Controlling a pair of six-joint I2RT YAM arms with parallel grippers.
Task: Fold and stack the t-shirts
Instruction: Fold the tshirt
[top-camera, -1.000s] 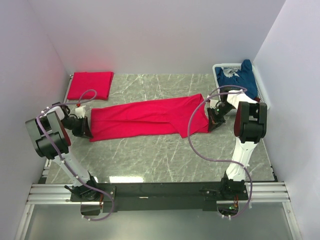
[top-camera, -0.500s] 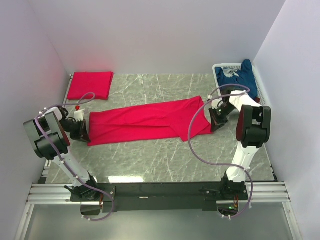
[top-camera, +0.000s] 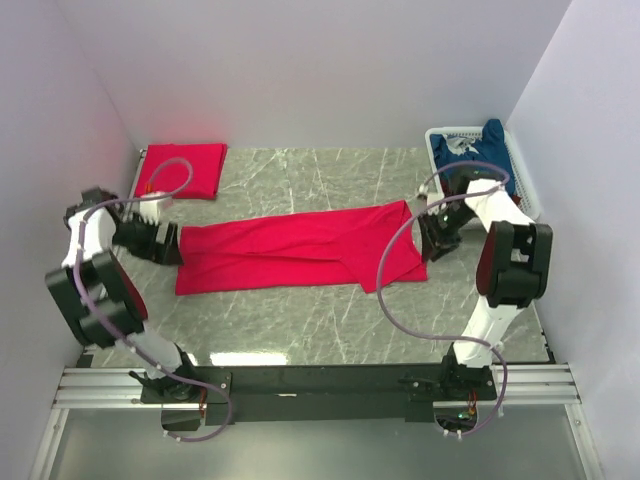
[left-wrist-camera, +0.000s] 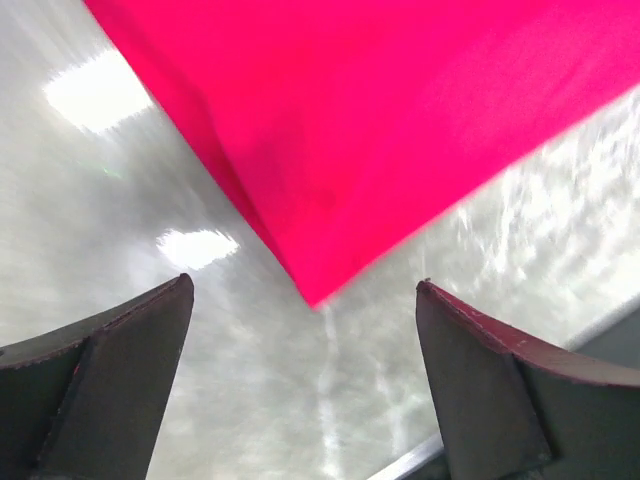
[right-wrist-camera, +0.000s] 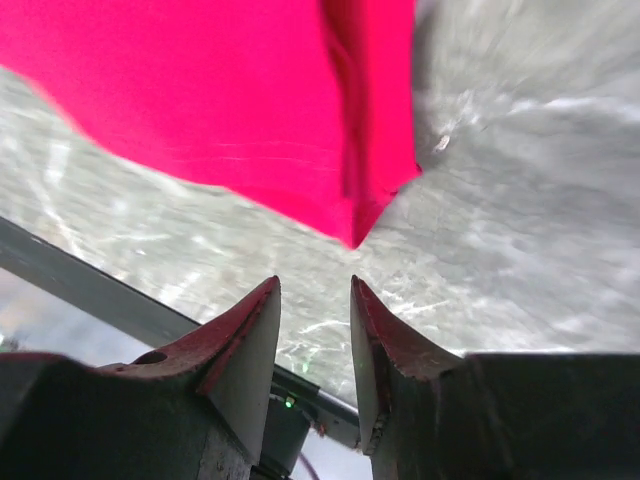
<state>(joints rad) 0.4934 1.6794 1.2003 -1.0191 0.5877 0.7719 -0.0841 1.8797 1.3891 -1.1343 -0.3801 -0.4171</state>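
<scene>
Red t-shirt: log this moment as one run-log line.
red t-shirt: flat, long strip | left gripper: open, clear of cloth corner | right gripper: slightly open, clear of cloth | folded shirt: far left corner

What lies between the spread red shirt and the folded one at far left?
Nothing rests on the table between the spread red shirt and folded red shirt. The open left gripper sits at the spread shirt's left end; its cable loops over the folded one.

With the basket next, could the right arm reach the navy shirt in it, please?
Probably yes: the navy shirt lies uncovered in the basket, just beyond the right gripper, with nothing between them.
</scene>
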